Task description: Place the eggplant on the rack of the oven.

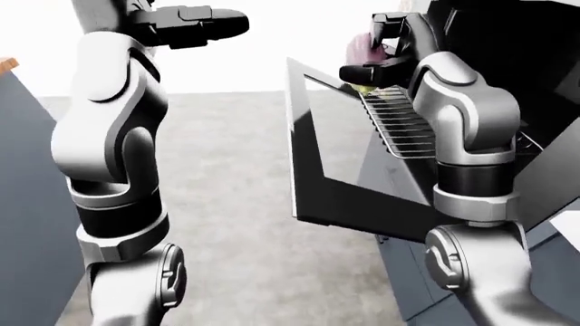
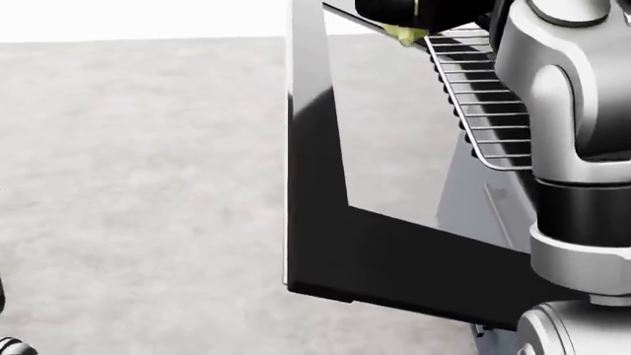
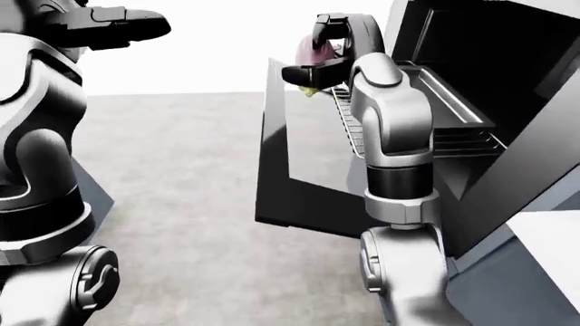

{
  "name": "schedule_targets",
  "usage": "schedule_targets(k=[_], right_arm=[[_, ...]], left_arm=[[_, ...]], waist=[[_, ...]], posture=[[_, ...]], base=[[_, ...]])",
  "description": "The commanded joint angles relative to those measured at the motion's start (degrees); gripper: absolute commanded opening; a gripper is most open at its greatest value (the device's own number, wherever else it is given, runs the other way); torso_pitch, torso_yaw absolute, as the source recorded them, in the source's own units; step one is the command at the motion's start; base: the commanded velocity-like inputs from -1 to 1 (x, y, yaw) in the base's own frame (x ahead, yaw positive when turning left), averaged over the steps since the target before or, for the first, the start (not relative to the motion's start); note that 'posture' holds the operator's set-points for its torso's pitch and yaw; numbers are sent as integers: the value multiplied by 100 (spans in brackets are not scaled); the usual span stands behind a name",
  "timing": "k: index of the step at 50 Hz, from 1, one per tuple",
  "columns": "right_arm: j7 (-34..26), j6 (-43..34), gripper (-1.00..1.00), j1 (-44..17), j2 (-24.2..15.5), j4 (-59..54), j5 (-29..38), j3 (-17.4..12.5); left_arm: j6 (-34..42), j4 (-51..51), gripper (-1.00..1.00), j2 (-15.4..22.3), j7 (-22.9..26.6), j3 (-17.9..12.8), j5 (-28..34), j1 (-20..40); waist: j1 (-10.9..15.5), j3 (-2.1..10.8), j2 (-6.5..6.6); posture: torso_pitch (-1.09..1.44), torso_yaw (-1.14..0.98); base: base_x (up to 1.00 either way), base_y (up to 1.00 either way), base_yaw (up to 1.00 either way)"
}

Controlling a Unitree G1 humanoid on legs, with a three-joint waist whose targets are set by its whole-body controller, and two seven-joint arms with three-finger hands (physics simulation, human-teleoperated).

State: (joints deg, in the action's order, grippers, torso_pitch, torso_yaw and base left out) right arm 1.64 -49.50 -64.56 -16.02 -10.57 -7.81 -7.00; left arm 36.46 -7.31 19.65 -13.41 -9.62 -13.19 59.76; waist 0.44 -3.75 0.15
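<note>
The purple eggplant (image 1: pixel 364 46) with a green stem (image 2: pixel 405 32) is in my right hand (image 1: pixel 376 61), whose black fingers close round it. The hand holds it just above the far end of the wire oven rack (image 1: pixel 399 123), which is pulled out over the open oven door (image 1: pixel 317 153). The rack also shows in the head view (image 2: pixel 483 103) and the right-eye view (image 3: pixel 347 115). My left hand (image 1: pixel 195 24) is raised at the top left, empty, with its fingers stretched out, far from the oven.
The oven cavity (image 3: pixel 471 54) is dark and open at the right, with a metal tray (image 3: pixel 449 98) inside. A dark blue cabinet (image 1: pixel 22 176) stands at the left edge. Grey floor (image 1: pixel 236 204) lies between them.
</note>
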Motion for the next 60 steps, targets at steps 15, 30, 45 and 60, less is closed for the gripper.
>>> schedule_targets(k=[15, 30, 45, 60], right_arm=[[-23, 20, -100, -179, -89, 365, -36, -46], [1, 56, -100, -342, -106, 184, -60, -59], [-13, -18, -100, -427, -142, 202, -36, -54], [-6, -11, -100, -372, -122, 274, -15, -45]], left_arm=[[-93, -228, 100, 42, 6, -34, 9, 200], [-102, -205, 100, 45, 10, -41, -18, 194], [-41, -314, 100, 0, -1, -17, -9, 131], [6, -362, 100, 62, -9, -58, -44, 119]], waist=[[-9, 83, -274], [-72, 327, 63], [8, 212, -2], [48, 374, -135]], posture=[[0, 0], [0, 0], [0, 0], [0, 0]], base=[[0, 0, 58], [0, -1, 0], [7, -26, 0], [3, -17, 0]])
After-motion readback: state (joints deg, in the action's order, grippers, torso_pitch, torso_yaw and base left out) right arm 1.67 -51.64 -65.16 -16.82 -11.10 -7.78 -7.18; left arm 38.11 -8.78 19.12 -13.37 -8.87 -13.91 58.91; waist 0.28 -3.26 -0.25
